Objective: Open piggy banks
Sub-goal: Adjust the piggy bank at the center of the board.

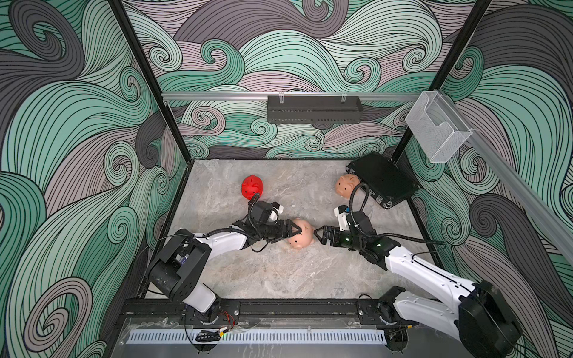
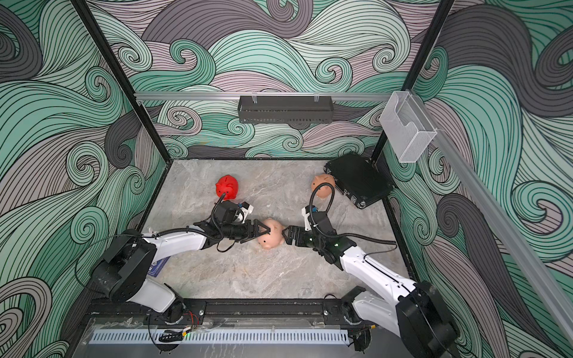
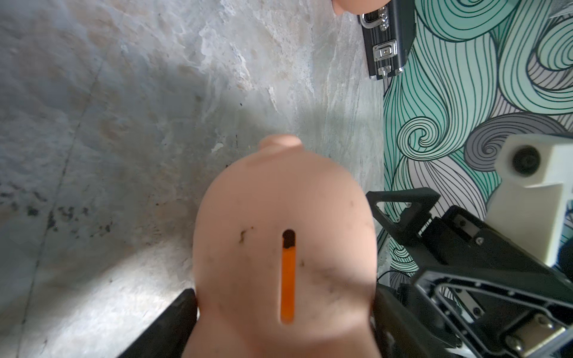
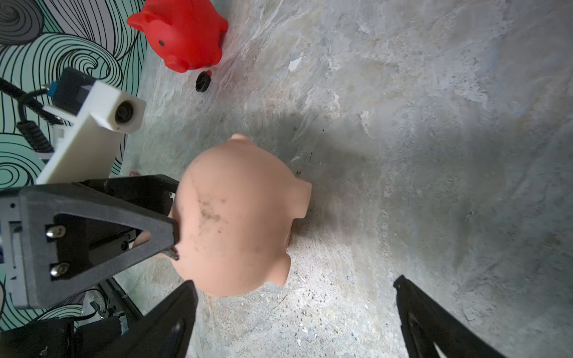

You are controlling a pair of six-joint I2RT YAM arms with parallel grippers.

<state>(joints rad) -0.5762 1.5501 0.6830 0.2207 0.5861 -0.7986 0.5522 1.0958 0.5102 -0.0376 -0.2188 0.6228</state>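
1. While the left fingers (image 3: 178,316) stand clamped on the middle peach piggy bank (image 1: 301,235), holding it from its 9 o'clock side near the centre of the worktop (image 1: 279,279), the right fingers (image 4: 173,322) stand wide apart with nothing between them.
2. Both top views put the right fingers just beside the middle peach piggy bank at its 3 o'clock. Whether a tip touches the shell I cannot tell.
3. The right wrist view shows the relation that matters. The pig lies ahead of the open fingers but off their centre line, close to one finger and well clear of the other, so most of the gap faces bare worktop.
4. The left wrist view shows the coin slot (image 3: 288,279) running between the clamped fingers, so the body's long axis probably runs across the left arm's reach, roughly along the 12-to-6 line.
5. No view shows this pig's belly plug. The right arm is the free one, and I judge it must shift sideways to find that plug.
6. The red piggy bank (image 1: 252,187) lies at 11 o'clock with a small black plug (image 4: 203,81) just beside it. The second peach piggy bank (image 1: 346,185) sits at 1 o'clock, beside the black case (image 1: 384,179).
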